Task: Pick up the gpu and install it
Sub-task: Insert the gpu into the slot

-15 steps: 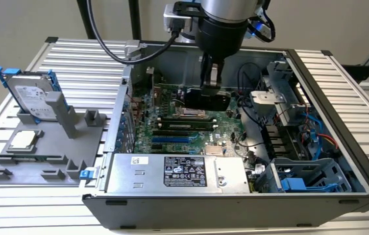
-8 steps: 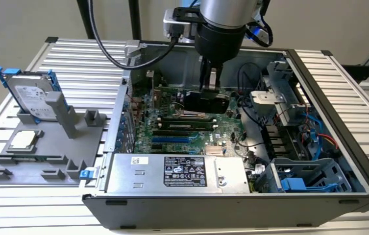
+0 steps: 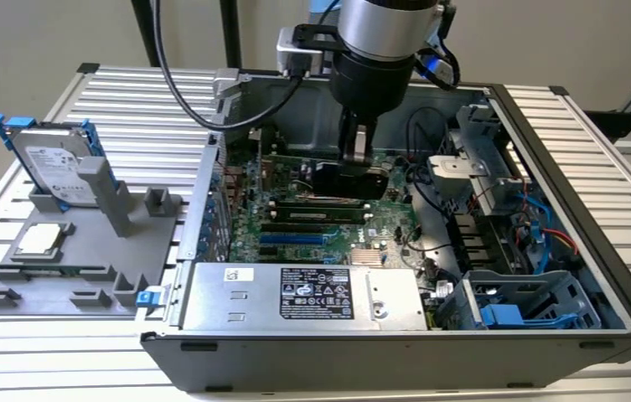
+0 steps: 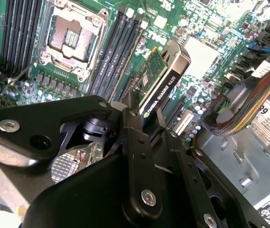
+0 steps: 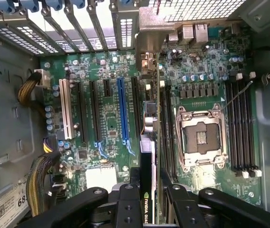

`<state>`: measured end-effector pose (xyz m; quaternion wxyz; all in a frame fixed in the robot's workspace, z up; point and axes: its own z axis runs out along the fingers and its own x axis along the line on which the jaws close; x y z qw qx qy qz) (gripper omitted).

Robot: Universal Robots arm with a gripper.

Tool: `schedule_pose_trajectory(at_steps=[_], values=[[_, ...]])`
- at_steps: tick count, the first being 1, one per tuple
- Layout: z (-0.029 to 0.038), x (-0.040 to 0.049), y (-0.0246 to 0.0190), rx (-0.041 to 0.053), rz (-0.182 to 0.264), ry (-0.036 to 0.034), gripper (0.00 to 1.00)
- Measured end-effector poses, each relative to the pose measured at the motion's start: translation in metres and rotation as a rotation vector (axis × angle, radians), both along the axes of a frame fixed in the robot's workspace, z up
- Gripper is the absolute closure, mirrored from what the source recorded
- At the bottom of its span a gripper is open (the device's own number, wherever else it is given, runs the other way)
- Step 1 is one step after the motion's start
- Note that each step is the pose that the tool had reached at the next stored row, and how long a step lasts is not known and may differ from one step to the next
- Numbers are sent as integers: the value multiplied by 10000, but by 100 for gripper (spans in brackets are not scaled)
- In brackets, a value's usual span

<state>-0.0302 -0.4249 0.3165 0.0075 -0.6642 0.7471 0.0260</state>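
Grey fixture (image 3: 69, 268) sits at the exterior view's left on the slatted tabletop (image 3: 583, 126), with the hard drive (image 3: 56, 167) propped upright in it and the CPU chip (image 3: 44, 239) lying flat below. Move your eye right and you reach the open case (image 3: 405, 356), power supply (image 3: 304, 297) along its near edge, motherboard (image 3: 327, 222) behind. Right there your end effector (image 3: 355, 164) hangs inside the case, clamped on the gpu (image 3: 349, 180). In both wrist views the fingers (image 4: 134, 137) pinch the card's top edge, card on edge, bracket end toward the rear slots (image 5: 68, 19), over the board between the blue slot (image 5: 121, 111) and the CPU socket (image 5: 199, 135). I can't tell if it's seated. Judging by looks: light, stiff, but fragile, so you want pressure on cooler and board edge, never on components. Cables (image 3: 545, 226) lie further right.
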Motion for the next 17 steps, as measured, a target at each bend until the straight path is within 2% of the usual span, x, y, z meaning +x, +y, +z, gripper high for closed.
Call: schedule_pose_trajectory(at_steps=[12,17], values=[[-177,-52,0,-1,198,0,100],[-207,-58,0,-4,216,1,100]])
